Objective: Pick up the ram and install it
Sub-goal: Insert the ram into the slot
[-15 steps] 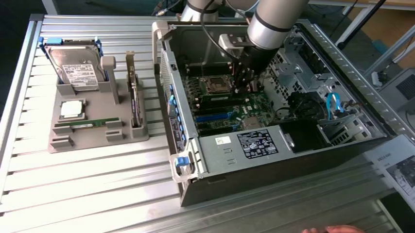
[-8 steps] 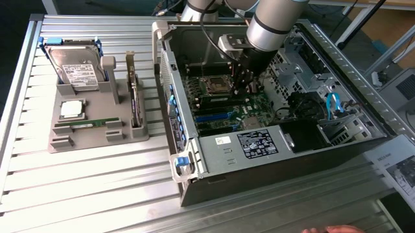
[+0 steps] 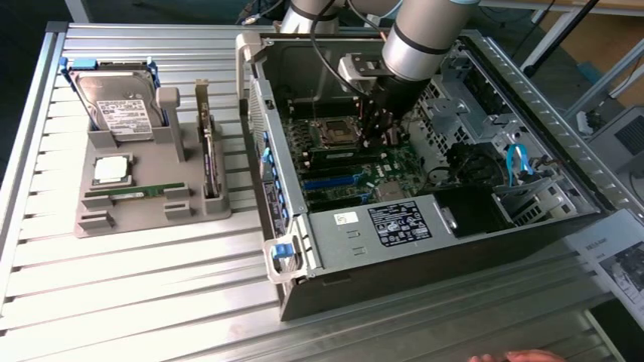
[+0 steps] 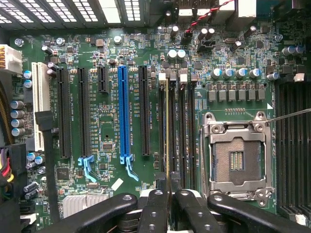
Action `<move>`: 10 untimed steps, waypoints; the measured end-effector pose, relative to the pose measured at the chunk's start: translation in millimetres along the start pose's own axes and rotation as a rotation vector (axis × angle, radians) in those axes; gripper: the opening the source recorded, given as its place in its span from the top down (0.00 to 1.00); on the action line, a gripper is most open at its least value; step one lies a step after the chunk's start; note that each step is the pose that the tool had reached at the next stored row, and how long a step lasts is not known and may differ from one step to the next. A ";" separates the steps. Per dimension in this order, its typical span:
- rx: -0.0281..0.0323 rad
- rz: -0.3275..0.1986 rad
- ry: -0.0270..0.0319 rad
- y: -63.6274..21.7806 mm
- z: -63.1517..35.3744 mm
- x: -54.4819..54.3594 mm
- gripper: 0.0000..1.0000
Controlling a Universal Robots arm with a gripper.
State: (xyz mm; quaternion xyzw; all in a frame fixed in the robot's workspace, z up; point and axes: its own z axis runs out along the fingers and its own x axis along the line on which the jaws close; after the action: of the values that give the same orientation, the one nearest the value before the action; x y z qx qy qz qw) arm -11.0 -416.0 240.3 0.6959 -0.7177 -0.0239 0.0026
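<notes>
Two fingers (image 4: 155, 213) are pinched down narrow on the ram (image 4: 167, 131), gripping it by one end, so the stick runs out from between them. The wrist view catches it edge-on as a thin line. My guess is it's held that way so the contact edge faces the board and the stick can go straight into a slot without twisting.

The ram is lined up lengthwise with the black memory slots (image 4: 181, 126), over the one at the bank's side away from the empty processor socket (image 4: 236, 160). Can't tell if the bottom edge is touching the slot or hovering just above it.

All of this is on the motherboard (image 3: 352, 162) inside the open computer case (image 3: 302, 249). The case lies on its side on the table (image 3: 151, 286), toward the table's edge on the exterior view's right.

Close beside the case, near the table's opposite edge, is the gray parts holder (image 3: 131, 219). It has a hard drive (image 3: 121, 105), a square silver chip (image 3: 111, 170), an upright card (image 3: 208, 151) and another green stick (image 3: 136, 192) lying in its groove, each in its own cradle, probably for an easy grab.
</notes>
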 end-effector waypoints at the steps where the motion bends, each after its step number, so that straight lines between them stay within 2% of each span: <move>1: 0.0000 0.000 0.0000 0.0 0.0 0.0 0.88; 10: -0.0003 -0.012 0.0005 0.0 0.0 0.0 0.88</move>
State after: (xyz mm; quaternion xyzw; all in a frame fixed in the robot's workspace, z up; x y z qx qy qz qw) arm -11.0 -416.0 240.3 0.7000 -0.7137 -0.0238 0.0027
